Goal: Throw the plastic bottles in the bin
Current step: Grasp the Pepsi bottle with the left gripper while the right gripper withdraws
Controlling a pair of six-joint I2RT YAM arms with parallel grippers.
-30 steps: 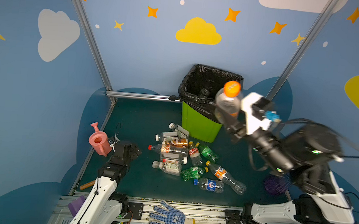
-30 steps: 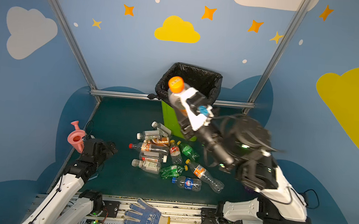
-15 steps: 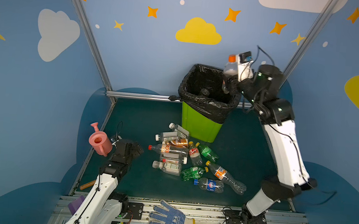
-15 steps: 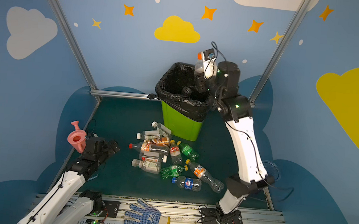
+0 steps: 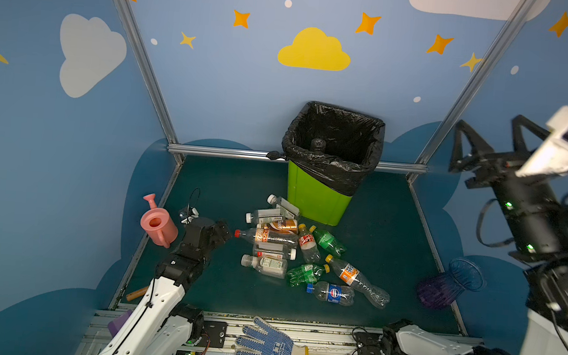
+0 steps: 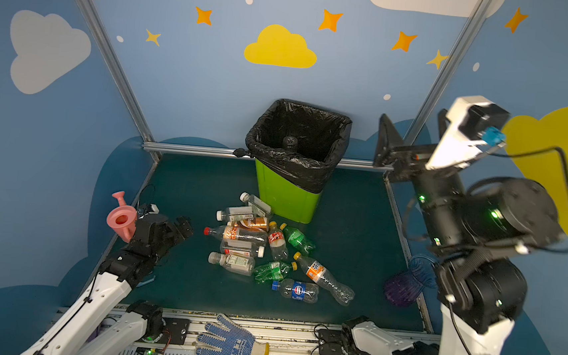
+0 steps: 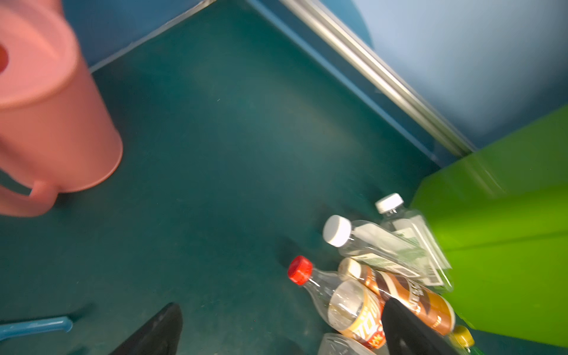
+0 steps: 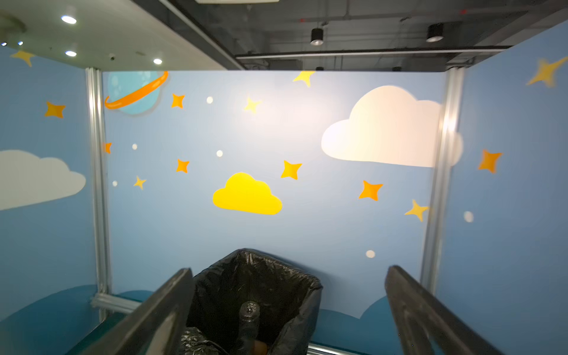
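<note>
Glove: a blue-dotted knit glove [image 5: 271, 349] lies on the front rail, the thing farthest in front of the bin [image 5: 318, 202].
Nearest bottles: a blue-label bottle [image 5: 332, 292] and a crushed orange-label bottle [image 5: 354, 277] lie on their sides at the front edge of the pile, well in front of the bin and apart from it.
Plastic bottles: the rest of the plastic bottles [image 6: 246, 244] lie in a loose heap on the green table [image 5: 226, 187], reaching from there back to the bin's front wall. Two white-capped bottles [image 7: 396, 242] are just beside that wall.
Left gripper: the left gripper [image 5: 223, 230] is low over the table, in front of the bin and to its left. Its jaws are spread and hold nothing, and its tips are just beside the cap of a red-capped bottle [image 5: 264, 236]. In the left wrist view one finger [image 7: 408, 332] overlaps that bottle; I cannot tell whether they touch.
Watering can: a pink watering can [image 5: 157, 224] stands upright, farther left of the bin than the left gripper.
Vase: a purple and blue ribbed vase [image 5: 451, 285] lies tilted, in front of the bin and well to its right.
Right gripper: the right gripper [image 5: 493, 146] is raised high to the right of the bin, pointing towards it. Its jaws are wide apart and empty.
Bin: it stands upright against the back rail, lined with a black bag [image 6: 297, 172]. The top of a dark bottle [image 8: 249, 310] shows inside it.
</note>
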